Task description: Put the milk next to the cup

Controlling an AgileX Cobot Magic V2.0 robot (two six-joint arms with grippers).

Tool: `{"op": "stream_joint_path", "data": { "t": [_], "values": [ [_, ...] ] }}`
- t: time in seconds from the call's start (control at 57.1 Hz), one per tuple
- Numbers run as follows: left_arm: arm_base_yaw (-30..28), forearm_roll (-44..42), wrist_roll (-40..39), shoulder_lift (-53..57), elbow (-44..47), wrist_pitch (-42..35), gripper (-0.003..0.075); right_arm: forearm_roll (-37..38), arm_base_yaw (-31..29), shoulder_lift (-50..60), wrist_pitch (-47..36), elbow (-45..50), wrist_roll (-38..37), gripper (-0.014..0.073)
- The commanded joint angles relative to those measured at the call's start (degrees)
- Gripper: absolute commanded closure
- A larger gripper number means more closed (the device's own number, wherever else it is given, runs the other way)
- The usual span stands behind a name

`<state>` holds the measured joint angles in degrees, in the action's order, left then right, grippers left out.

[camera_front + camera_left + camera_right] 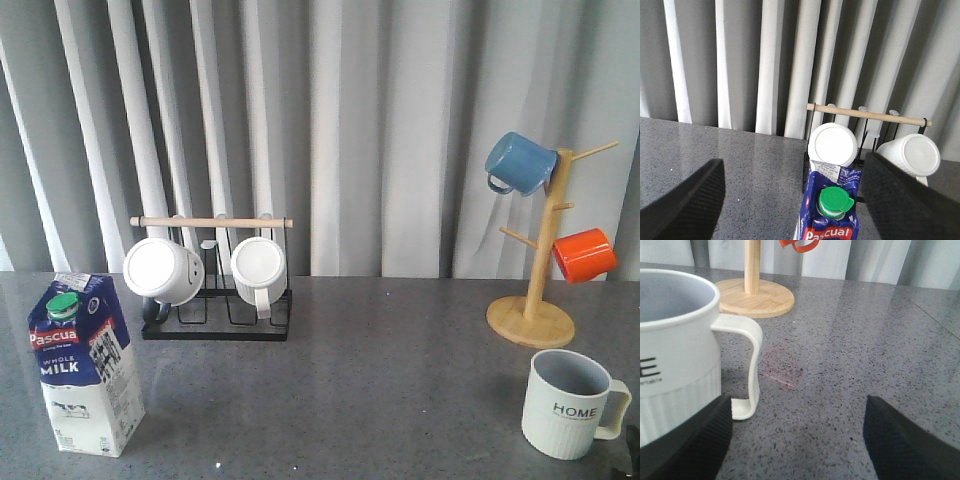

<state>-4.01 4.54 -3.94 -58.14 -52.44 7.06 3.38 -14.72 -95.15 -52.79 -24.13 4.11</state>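
Up front, only a bit of the right claw showed, at the lower right edge; the milk (85, 363) stood upright at the worktop's (380, 380) left edge, its label facing the camera, well apart from the cup (570, 402) at the right (handle pointing right). From the left wrist, the left claw (790, 200) hung spread above the carton's green cap (835, 201). From the right wrist, the right claw (797, 440) sat low and spread just beside the cup's handle (747, 365).
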Motion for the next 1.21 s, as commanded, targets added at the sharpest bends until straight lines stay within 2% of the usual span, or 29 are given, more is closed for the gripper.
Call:
{"op": "stream_joint_path", "data": {
  "t": [0.0,0.193,0.42,1.051,1.191],
  "values": [
    [0.1,0.5,-0.2,0.8,-2.0,-4.0,0.0187,0.0,-0.4,0.4,-5.1,-2.5,0.0,0.0071],
    [0.1,0.5,-0.2,0.8,-2.0,-4.0,0.0187,0.9,-0.4,-1.3,-4.7,-4.6,-0.6,0.0071],
    [0.1,0.5,-0.2,0.8,-2.0,-4.0,0.0187,1.8,-0.4,-3.3,-4.6,-6.6,-4.7,0.0071],
    [0.1,0.5,-0.2,0.8,-2.0,-4.0,0.0187,2.9,-0.4,-9.4,-4.2,-11.1,-5.3,0.0071],
    [0.1,0.5,-0.2,0.8,-2.0,-4.0,0.0187,3.4,-0.4,-10.7,-4.5,-12.0,-5.7,0.0109]
  ]
}}
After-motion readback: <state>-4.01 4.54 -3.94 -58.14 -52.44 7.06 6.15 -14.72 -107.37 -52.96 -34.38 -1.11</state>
